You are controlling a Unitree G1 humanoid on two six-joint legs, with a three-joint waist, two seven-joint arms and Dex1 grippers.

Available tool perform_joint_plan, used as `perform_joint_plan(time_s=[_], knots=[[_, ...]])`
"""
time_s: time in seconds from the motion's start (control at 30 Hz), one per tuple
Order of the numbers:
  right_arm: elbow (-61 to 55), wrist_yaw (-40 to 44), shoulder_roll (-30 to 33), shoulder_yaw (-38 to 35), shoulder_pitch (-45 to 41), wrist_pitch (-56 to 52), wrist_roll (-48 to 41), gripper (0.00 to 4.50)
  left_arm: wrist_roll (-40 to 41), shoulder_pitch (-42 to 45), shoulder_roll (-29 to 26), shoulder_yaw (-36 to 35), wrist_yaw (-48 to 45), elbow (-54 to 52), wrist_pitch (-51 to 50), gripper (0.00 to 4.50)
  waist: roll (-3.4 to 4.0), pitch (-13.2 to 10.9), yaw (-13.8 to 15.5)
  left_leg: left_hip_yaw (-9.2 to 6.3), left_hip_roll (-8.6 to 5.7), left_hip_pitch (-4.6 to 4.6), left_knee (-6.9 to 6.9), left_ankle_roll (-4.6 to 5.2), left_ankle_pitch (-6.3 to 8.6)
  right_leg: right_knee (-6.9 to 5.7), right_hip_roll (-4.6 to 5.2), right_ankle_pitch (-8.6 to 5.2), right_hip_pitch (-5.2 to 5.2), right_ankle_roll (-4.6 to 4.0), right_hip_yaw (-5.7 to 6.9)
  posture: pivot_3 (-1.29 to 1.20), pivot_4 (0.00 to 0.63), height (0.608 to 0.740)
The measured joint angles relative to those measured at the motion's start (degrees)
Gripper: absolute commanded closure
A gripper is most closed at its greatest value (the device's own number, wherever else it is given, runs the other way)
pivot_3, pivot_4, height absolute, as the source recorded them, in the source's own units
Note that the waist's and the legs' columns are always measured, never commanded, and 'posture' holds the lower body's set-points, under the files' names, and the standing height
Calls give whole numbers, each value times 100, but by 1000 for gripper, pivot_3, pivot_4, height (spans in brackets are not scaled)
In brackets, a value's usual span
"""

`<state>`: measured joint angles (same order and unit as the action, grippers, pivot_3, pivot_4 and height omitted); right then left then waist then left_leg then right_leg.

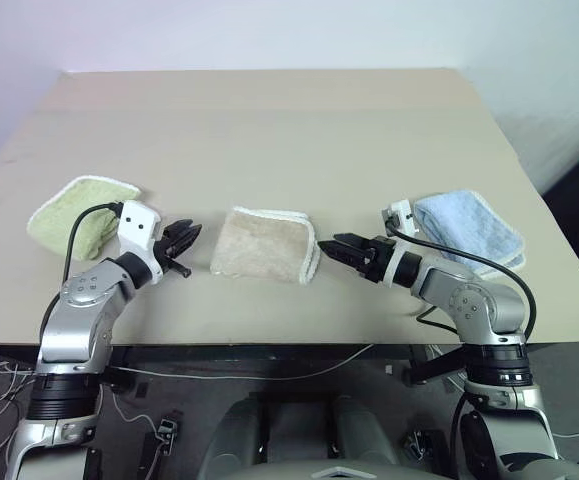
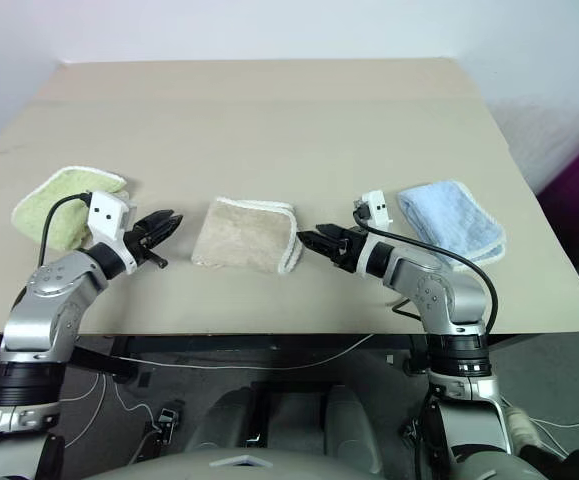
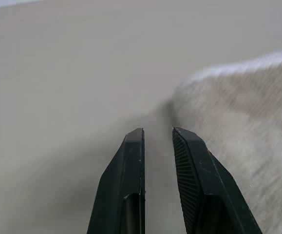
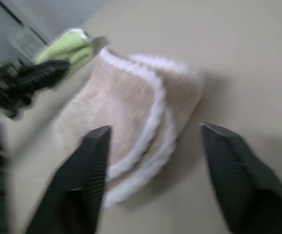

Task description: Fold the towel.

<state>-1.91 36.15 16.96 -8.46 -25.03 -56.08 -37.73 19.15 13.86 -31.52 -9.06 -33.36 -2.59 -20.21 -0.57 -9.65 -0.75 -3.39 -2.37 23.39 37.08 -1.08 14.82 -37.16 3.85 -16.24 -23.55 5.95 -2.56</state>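
**Folded towel at table centre, a gripper on each side**

Beige towel (image 1: 265,245) lying folded into a small, thick rectangle on the tan table (image 1: 269,130), near the front edge. White corded edging stacked in several layers along the towel's right side, facing the right gripper (image 1: 341,247); more edging along the far side. Nothing resting on top of the towel.

To the towel's left: left gripper (image 1: 182,240), just beside the towel's left edge but apart from it, pointing toward the towel. Fingers (image 3: 126,185) nearly pressed together, only a narrow slit between them, nothing pinched; bare table under the tips and the towel's fuzzy edge off to one side in the left wrist view.

To the towel's right: right gripper close to the edging side, not touching the cloth. Fingers (image 4: 87,170) spread wide in the right wrist view, framing the towel's layered edging between them with nothing held.

Farther left of the towel, beyond the left gripper: small light-green folded cloth (image 1: 79,215), flat on the table. Farther right of the towel, beyond the right gripper: small light-blue folded cloth (image 1: 469,228), also flat, near the table's right edge. Far side of the table beyond the towel bare up to the pale wall (image 1: 269,30).
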Motion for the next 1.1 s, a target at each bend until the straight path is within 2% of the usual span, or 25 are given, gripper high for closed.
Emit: perform_joint_plan(time_s=[0.07,0.3,0.53,0.77,0.87,1.1], knots=[[192,-253,-208,-238,-126,-467,-313,20,5,-30,-3,-66,-29,13,63,3583,0,0,4,0,-1,1,0,0,0,1,3,0,-1,0,-3,0,150,740],[520,-926,-605,-456,-354,-1188,-626,20,145,-547,-25,-115,-337,-336,83,3583,2,0,-15,2,-1,3,-6,0,0,0,5,0,-8,-1,-5,0,150,740],[693,-924,-706,-100,-584,-1127,-473,20,149,-637,-41,-124,-366,-478,78,3583,1,2,-82,3,6,0,-10,0,0,-1,-4,0,-9,-1,-7,0,150,740],[1146,-875,-1082,189,-951,-1059,-345,20,150,-617,-24,-121,-366,-477,79,3583,0,2,-197,8,11,1,-21,0,0,-6,-12,-1,-22,-2,-8,0,150,740],[1389,-875,-1206,192,-1082,-1019,-324,584,149,-618,-1,-120,-366,-477,80,3583,0,2,-179,9,10,2,-19,0,0,-6,-10,-1,-21,-2,-8,0,150,740],[1559,-880,-1230,60,-1109,-1115,-353,2947,146,-623,85,-114,-329,-477,94,3583,0,2,-165,9,7,4,-19,0,0,-5,-6,0,-21,-2,-7,0,150,740]])
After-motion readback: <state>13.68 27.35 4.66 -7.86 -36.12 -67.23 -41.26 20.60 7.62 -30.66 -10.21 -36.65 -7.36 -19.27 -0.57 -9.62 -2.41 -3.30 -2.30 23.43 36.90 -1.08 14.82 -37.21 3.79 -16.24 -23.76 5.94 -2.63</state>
